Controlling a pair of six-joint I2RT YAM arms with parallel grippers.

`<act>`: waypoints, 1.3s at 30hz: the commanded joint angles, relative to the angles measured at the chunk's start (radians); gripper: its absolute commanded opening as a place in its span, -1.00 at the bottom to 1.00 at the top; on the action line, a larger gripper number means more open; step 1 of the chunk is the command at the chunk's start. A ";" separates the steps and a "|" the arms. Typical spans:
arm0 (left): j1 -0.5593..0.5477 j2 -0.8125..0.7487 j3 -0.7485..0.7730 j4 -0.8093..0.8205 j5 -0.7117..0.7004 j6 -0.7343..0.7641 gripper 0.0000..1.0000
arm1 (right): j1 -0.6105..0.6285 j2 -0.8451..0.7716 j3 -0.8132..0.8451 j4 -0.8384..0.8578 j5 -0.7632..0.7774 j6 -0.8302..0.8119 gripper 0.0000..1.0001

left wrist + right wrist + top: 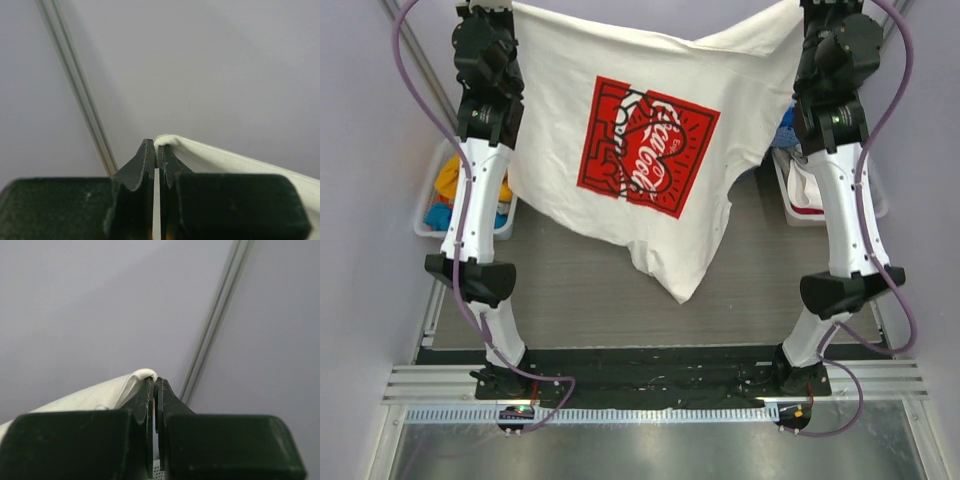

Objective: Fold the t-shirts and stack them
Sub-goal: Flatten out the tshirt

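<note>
Two arms: both were raised high over the far end of the desk point(570, 290), with one shirt strung between them.
Left basket point(428, 222): it held orange and blue shirts point(448, 182), crumpled and unfolded.
Left pincer point(156, 150): pressed together on a fold of white cloth.
White t-shirt point(650, 190): it hung in the air with the red logo facing the overhead camera. Its top edge sagged in the middle and its lowest corner dangled above the desk.
Right pincer point(154, 385): pressed together on another fold of the same cloth.
Right basket point(880, 205): it held a blue cloth point(786, 125) and a white piece with red trim point(808, 190).
Progress: early, by my reading. Nothing was folded, no stack lay on the desk, and this shirt was not yet laid flat.
Hidden: the arms covered much of each basket. The overhead view cut off at the pincers. I could not tell which part of the shirt each pincer held.
</note>
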 commanded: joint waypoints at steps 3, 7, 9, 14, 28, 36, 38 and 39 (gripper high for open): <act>0.001 -0.045 0.178 0.165 0.046 0.008 -1.00 | -0.013 0.063 0.278 0.266 -0.026 -0.043 -0.99; -0.001 -0.103 0.145 0.205 0.037 0.060 -1.00 | -0.013 -0.006 0.208 0.349 -0.030 -0.037 -0.98; -0.001 -0.137 0.140 0.205 0.029 0.070 -1.00 | -0.011 -0.028 0.201 0.354 -0.027 -0.035 -0.99; -0.001 -0.208 0.080 0.165 0.008 0.067 -1.00 | -0.013 -0.167 0.053 0.355 -0.017 -0.025 -0.99; -0.059 -0.625 -1.043 0.048 0.153 -0.035 -1.00 | -0.013 -0.600 -0.902 0.078 0.000 0.162 -0.99; -0.067 -0.616 -1.082 0.079 0.133 -0.009 -1.00 | -0.013 -0.616 -1.001 0.022 -0.018 0.166 -0.98; -0.065 -0.578 -1.031 0.073 0.110 0.007 -1.00 | -0.013 -0.571 -0.954 0.042 -0.011 0.150 -0.98; -0.064 -0.535 -0.976 0.074 0.104 0.011 -1.00 | -0.016 -0.553 -0.913 0.053 -0.011 0.144 -0.98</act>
